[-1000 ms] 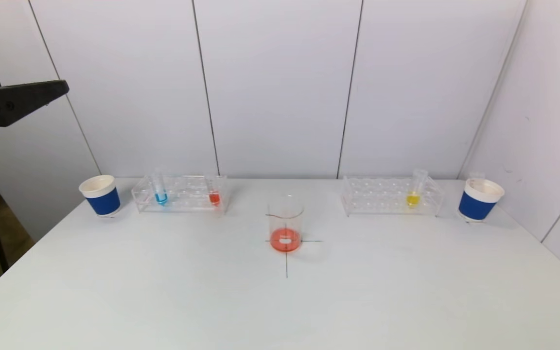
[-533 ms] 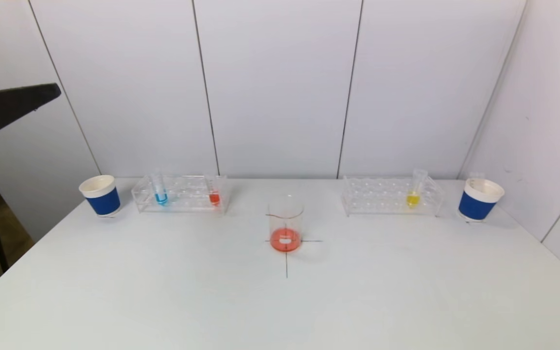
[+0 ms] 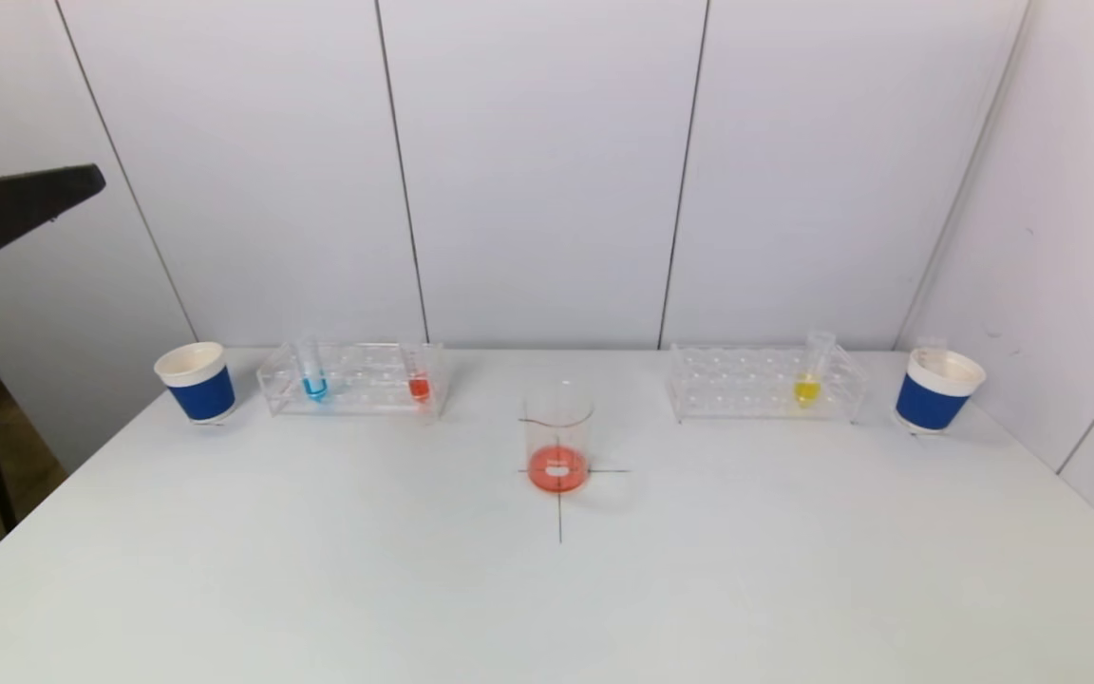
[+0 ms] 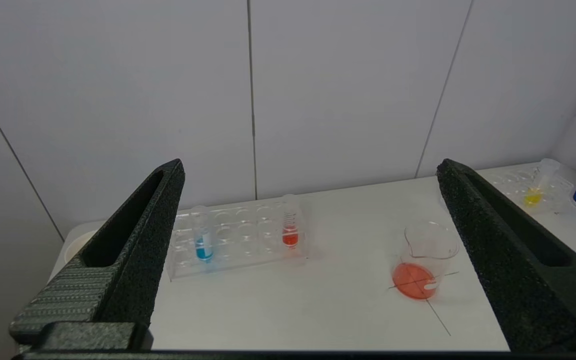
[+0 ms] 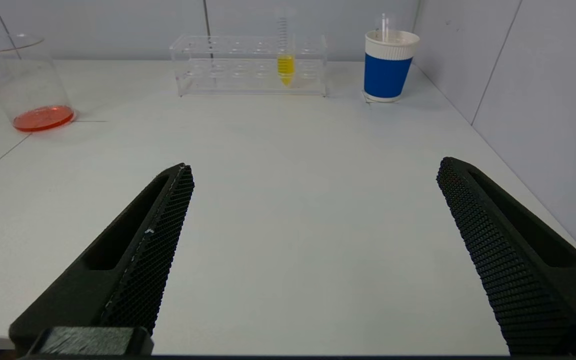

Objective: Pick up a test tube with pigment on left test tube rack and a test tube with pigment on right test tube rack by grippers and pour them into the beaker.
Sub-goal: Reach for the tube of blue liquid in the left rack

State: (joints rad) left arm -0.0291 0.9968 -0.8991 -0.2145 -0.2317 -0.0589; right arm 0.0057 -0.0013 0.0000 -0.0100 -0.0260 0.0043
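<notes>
The left clear rack [image 3: 354, 378] holds a blue-pigment tube [image 3: 312, 370] and a red-pigment tube [image 3: 419, 375]; both also show in the left wrist view, the blue tube [image 4: 202, 240] and the red tube [image 4: 290, 222]. The right clear rack [image 3: 763, 383] holds a yellow-pigment tube [image 3: 809, 372], also in the right wrist view [image 5: 285, 57]. The beaker [image 3: 557, 437] with red liquid stands at the table's centre cross. My left gripper [image 4: 308, 172] is open and empty, high at the far left, off the table's left side. My right gripper [image 5: 313, 172] is open and empty, low over the near right table.
A blue paper cup [image 3: 196, 382] stands left of the left rack. Another blue cup [image 3: 934, 390] stands right of the right rack, holding a clear tube [image 5: 383, 22]. White wall panels rise behind and at the right.
My left gripper has drawn back to the left in the head view. Nothing on the table has moved.
</notes>
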